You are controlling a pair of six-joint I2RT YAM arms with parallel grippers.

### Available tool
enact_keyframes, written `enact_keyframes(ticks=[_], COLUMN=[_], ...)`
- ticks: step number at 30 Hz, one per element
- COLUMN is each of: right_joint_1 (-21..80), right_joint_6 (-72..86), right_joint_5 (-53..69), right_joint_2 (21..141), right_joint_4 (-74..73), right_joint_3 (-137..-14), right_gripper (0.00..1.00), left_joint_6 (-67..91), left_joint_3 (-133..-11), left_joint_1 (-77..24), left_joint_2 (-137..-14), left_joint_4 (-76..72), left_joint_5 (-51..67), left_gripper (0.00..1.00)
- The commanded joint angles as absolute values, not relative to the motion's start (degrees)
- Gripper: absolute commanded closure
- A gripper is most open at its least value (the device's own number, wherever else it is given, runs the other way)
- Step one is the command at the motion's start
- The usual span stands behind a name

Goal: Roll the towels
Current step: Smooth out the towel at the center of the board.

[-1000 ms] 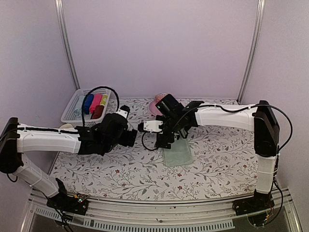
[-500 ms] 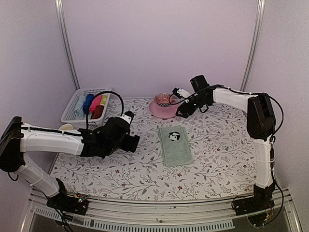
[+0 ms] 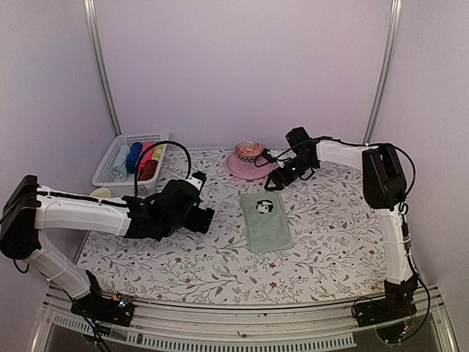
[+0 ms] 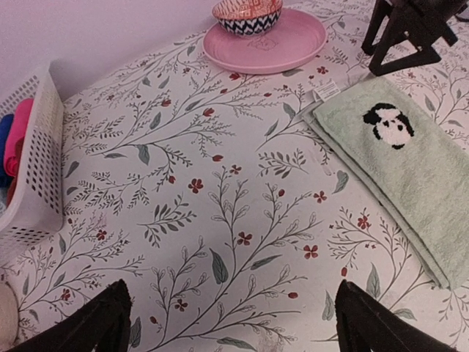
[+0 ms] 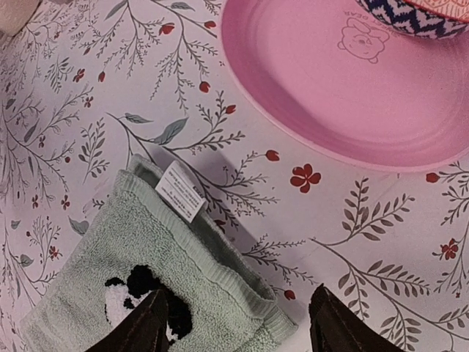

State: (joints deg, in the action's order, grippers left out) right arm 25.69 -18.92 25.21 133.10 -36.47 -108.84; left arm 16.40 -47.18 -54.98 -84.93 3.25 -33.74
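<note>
The pale sage green towel (image 3: 267, 220) with a black-and-white panda motif lies flat and folded on the floral cover; it also shows in the left wrist view (image 4: 410, 169) and the right wrist view (image 5: 146, 293). My right gripper (image 3: 277, 182) (image 5: 238, 330) is open and empty, hovering over the towel's far end by its white label (image 5: 179, 192). My left gripper (image 3: 207, 217) (image 4: 234, 330) is open and empty above bare cover, left of the towel. A dark red roll (image 3: 149, 170) lies in the basket.
A pink plate (image 3: 238, 169) (image 5: 344, 88) carrying a patterned bowl (image 3: 248, 150) stands just behind the towel. A white basket (image 3: 110, 165) (image 4: 37, 169) with several coloured rolls sits at the back left. A cream object (image 3: 100, 193) lies near the basket.
My right arm lifted off the green towel, swung back toward the plate, then came down near the towel's far end. The towel now lies uncovered. My left gripper crept slightly right.
</note>
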Motion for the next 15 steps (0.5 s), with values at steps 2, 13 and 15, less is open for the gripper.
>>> enact_keyframes(ticks=[2,13,15], right_joint_1=[24.94,23.51,23.39], right_joint_6=[-18.52,-18.80,-18.89], right_joint_5=[27.01,32.41,33.69], right_joint_2=[136.61,138.35,138.58], right_joint_4=[-38.76,-39.20,-39.20], right_joint_3=[-110.30,-111.23,-111.59], right_gripper=[0.34,0.46,0.47], left_joint_6=[17.20,18.09,18.18], left_joint_3=[-46.51,-45.73,-45.78], left_joint_1=[-55.33,-55.72,-55.80], left_joint_2=[-85.80,-86.26,-86.62], left_joint_4=[1.50,0.29,0.01], left_joint_5=[-32.85,-32.08,-31.95], left_gripper=[0.03,0.03,0.03])
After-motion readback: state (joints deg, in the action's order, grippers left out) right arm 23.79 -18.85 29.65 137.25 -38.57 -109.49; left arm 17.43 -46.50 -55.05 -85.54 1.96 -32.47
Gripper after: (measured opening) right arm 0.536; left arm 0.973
